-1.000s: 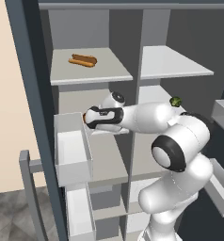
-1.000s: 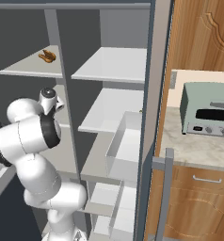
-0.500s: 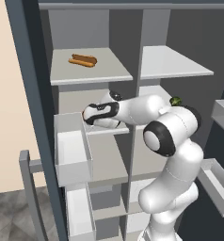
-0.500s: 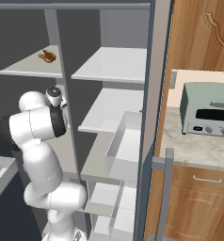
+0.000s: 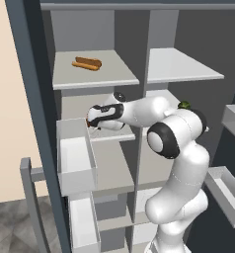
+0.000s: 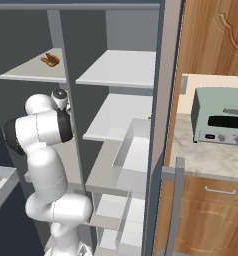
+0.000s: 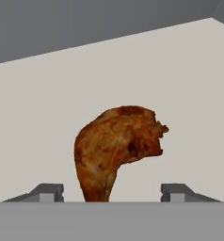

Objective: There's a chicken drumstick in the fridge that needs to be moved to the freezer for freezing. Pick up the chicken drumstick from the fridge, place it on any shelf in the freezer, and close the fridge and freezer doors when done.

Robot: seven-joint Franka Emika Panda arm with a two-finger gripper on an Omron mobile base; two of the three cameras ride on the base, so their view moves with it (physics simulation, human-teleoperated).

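Currently, as I log it from the controls: the gripper (image 7: pixel 107 192) is reaching into the left compartment of the open appliance, at the middle shelf (image 5: pixel 109 134). Its fingers (image 7: pixel 48 192) stand apart, one on each side of the chicken drumstick (image 7: pixel 116 146), and I see a gap between each tip and the meat, so the gripper is open and holds nothing.

The chicken drumstick lies on the light grey shelf (image 7: pixel 189 94), narrow end toward the camera, broad lumpy end farther in. In the left base view only a sliver of orange-brown (image 5: pixel 88 122) shows at the front of the hand (image 5: pixel 105 116).

On the shelf above sits a hot dog in a bun (image 5: pixel 87 63), also visible in the right base view (image 6: pixel 50 59). A small green broccoli head peeks out behind the arm's elbow in the right compartment.

Both doors are swung open; the left door (image 5: pixel 28 128) carries white bins (image 5: pixel 76 160). To the right of the appliance, a toaster oven (image 6: pixel 220 116) stands on the bench (image 6: pixel 206 155) above wooden cabinets (image 6: pixel 211 210).
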